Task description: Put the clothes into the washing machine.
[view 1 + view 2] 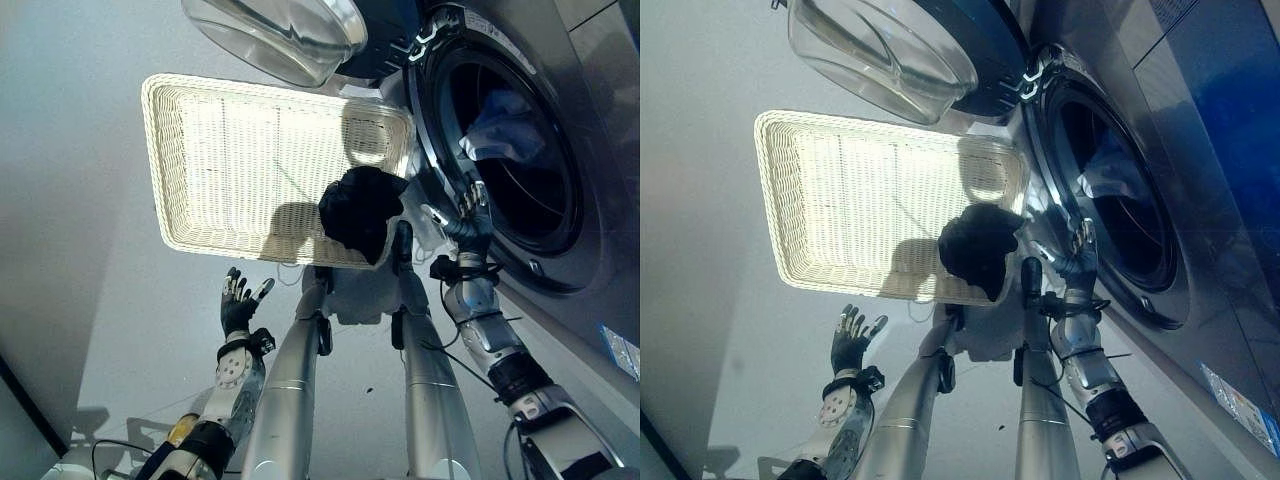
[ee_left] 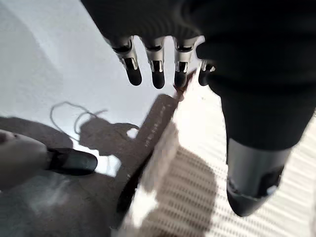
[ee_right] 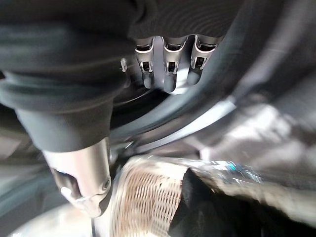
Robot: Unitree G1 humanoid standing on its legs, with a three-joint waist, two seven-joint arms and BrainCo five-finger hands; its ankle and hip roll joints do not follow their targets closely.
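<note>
Front-loading washing machine (image 1: 560, 130) with its glass door (image 1: 280, 35) swung open; pale blue clothing (image 1: 500, 130) lies inside the drum. Beside the machine's opening, a white wicker basket (image 1: 200, 160) rests on the floor (image 1: 70, 200), and a black garment (image 1: 360, 210) hangs over the basket rim nearest the machine. The right hand (image 1: 472, 205) is at the drum's door seal, fingers extended and holding nothing, as the right wrist view confirms. The left hand (image 1: 238, 300) hovers outside the basket, away from the machine, fingers apart.
</note>
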